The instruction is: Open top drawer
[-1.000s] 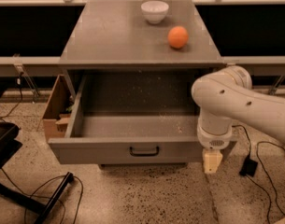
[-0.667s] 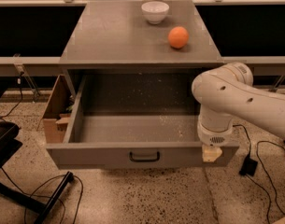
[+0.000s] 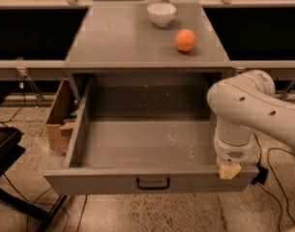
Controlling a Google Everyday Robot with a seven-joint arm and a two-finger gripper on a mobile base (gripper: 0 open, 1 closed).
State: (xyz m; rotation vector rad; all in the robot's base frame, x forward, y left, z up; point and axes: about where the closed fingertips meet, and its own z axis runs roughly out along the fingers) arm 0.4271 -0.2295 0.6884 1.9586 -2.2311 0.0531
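The top drawer is pulled far out from under the grey cabinet top. Its deep grey speckled interior is bare and its black loop handle sits at the middle of the front panel. My gripper hangs below the white arm at the drawer's front right corner, its cream tip right at the top edge of the front panel, well right of the handle. It holds nothing that I can see.
An orange and a white bowl sit on the cabinet top. A cardboard box stands on the floor left of the drawer. Black cables and a dark stand lie at the lower left, a cable at the right.
The gripper is now at the drawer front's top right edge. The drawer has slid out a little further.
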